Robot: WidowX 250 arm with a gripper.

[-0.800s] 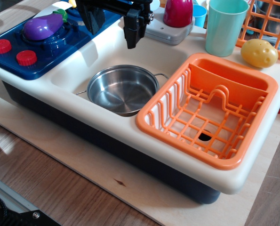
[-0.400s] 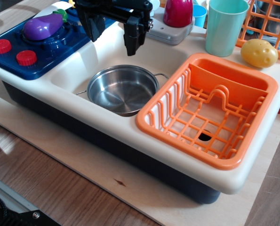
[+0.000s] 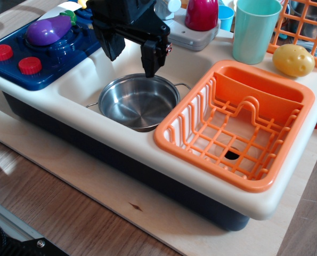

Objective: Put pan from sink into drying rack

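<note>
The shiny steel pan sits upright in the cream-white sink, its wire loop handles at left and right. The bright orange drying rack stands in the basin right of the pan and holds nothing. My black gripper hangs open just above the pan's far rim, one finger over the rim at the back, the other finger further left over the sink wall. It holds nothing.
A blue toy stove with a purple eggplant is at the left. Behind the sink stand a grey faucet base, a magenta object and a teal cup. A yellow potato and an orange wire basket are at the right.
My gripper has come down and slightly forward toward the pan's far rim, still open. The pan and rack have not moved.
</note>
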